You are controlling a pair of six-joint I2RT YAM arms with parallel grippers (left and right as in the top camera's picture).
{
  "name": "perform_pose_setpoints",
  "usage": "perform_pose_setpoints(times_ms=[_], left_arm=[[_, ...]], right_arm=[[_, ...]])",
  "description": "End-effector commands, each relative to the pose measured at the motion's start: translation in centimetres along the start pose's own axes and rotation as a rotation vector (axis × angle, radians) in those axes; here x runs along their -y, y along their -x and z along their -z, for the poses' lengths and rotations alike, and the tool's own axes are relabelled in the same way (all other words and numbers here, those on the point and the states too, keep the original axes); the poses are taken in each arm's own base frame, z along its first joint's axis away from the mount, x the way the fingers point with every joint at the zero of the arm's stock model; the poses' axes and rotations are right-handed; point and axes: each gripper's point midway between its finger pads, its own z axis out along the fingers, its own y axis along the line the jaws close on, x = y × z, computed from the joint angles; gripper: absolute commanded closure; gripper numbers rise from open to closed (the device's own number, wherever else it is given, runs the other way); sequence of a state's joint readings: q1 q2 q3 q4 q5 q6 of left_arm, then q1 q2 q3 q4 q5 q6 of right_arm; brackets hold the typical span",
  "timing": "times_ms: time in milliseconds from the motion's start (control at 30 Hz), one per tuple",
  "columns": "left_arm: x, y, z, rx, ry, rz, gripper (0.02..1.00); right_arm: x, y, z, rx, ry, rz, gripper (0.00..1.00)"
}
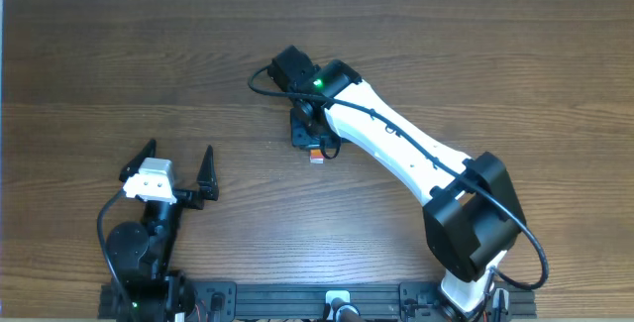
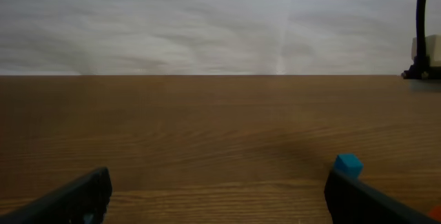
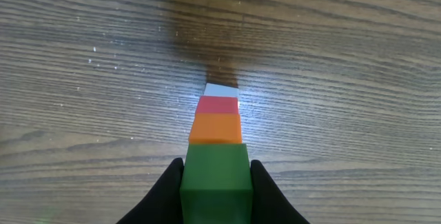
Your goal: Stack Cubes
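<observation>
A green cube (image 3: 215, 182) is clamped between the black fingers of my right gripper (image 3: 216, 172), which is shut on it. Directly beneath it stands a column of cubes: orange (image 3: 216, 129), then red (image 3: 218, 105), then a pale one (image 3: 220, 89) at the bottom on the wood. Whether the green cube rests on the orange one I cannot tell. From above, my right gripper (image 1: 312, 142) covers most of the stack (image 1: 317, 157) near the table's middle. My left gripper (image 1: 178, 161) stands open at the near left, well apart from the stack, with nothing between its fingers (image 2: 69, 200).
The brown wooden table (image 1: 475, 54) stretches on all sides of the stack. The right arm's white link (image 1: 396, 144) runs diagonally from the near right to the middle. A black cable and a pale object (image 2: 428, 52) stand at the far table edge.
</observation>
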State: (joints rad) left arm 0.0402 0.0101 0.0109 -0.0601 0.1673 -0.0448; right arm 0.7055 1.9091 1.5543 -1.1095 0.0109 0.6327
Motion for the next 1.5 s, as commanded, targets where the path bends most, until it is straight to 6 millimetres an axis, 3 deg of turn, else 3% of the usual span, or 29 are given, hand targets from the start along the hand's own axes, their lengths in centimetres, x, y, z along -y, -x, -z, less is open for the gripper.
perform_pose_setpoints(times_ms=[33,467,567,833,1067,1267,1433,1500], left_arm=[[0.0,-0.1,0.0,0.0,0.001,-0.014,0.023],[0.0,-0.1,0.0,0.0,0.001,-0.014,0.02],[0.0,-0.1,0.0,0.0,0.001,-0.014,0.02],[0.0,-0.1,0.0,0.0,0.001,-0.014,0.02],[0.0,-0.1,0.0,0.0,0.001,-0.014,0.02],[0.0,-0.1,0.0,0.0,0.001,-0.014,0.02],[0.0,-0.1,0.0,0.0,0.001,-0.014,0.02],[0.0,-0.1,0.0,0.0,0.001,-0.014,0.02]], right_arm=[[0.6,0.1,-1.1,-0.013,-0.031,-0.025,0.989],[0.6,0.1,-1.1,-0.012,-0.03,-0.025,0.965],[0.6,0.1,-1.1,-0.012,-0.03,-0.024,0.91],[0.6,0.1,-1.1,-0.013,-0.03,-0.024,0.621],[0.5,0.1,-1.1,-0.015,-0.027,-0.024,0.575],[0.5,0.2,-1.0,-0.012,-0.025,-0.024,0.426],[0.0,1.1,0.5,0.013,-0.011,0.008,0.272],[-0.1,1.8,1.6,0.03,-0.006,0.029,0.257]])
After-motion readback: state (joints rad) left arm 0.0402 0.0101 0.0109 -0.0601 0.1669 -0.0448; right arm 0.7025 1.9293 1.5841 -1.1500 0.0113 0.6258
